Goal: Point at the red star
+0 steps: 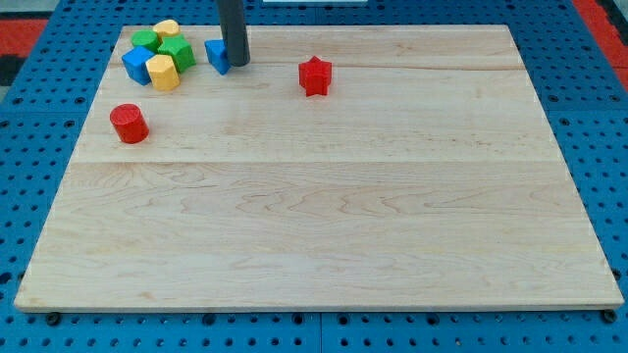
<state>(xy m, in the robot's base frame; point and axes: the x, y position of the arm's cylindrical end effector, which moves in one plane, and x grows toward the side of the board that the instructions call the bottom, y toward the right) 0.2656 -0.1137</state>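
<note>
The red star [315, 75] lies on the wooden board near the view's top, a little right of the middle. My tip [237, 64] is at the end of the dark rod that comes down from the view's top. The tip stands to the left of the red star, apart from it by a clear gap. It is right against a blue block [216, 55], which it partly hides.
A cluster sits at the top left: a blue cube [136, 65], a yellow block [163, 73], a green block [178, 50], another green block [146, 40] and a yellow block [167, 29]. A red cylinder [129, 124] stands below them. The board [314, 216] lies on a blue pegboard.
</note>
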